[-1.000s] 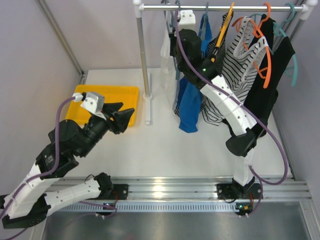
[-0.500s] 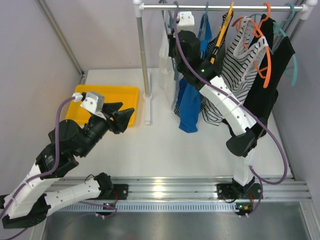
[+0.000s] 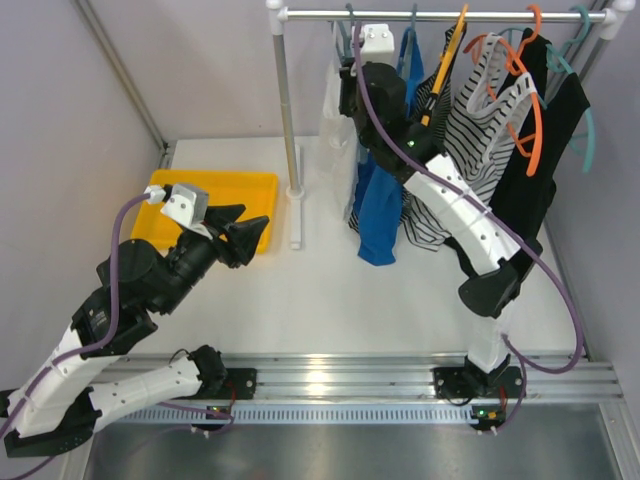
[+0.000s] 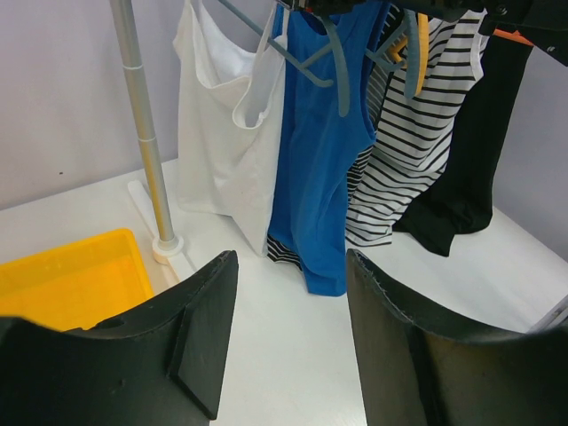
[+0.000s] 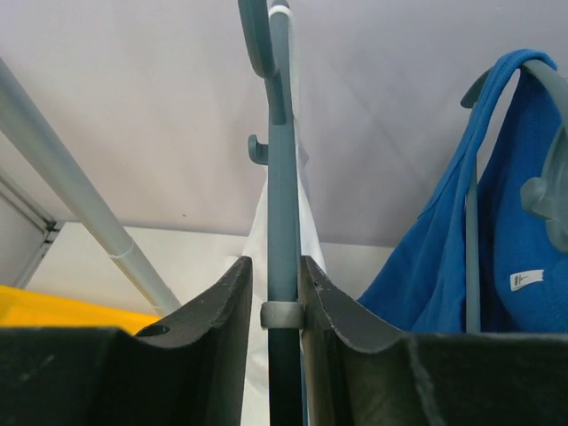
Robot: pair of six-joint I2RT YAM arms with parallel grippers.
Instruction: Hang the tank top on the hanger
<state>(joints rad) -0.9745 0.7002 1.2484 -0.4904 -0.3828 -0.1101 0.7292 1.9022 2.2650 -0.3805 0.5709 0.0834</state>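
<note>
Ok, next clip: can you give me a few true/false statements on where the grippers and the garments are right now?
1. The right gripper is opening around the hanger. True.
2. The left gripper holds the tank top. False: it is open with nothing between its fingers, near the yellow tray.
3. The tank top hangs right beside the blue top. True.
4. The striped top lies flat on the table. False: it hangs with the other garments under the rail.
</note>
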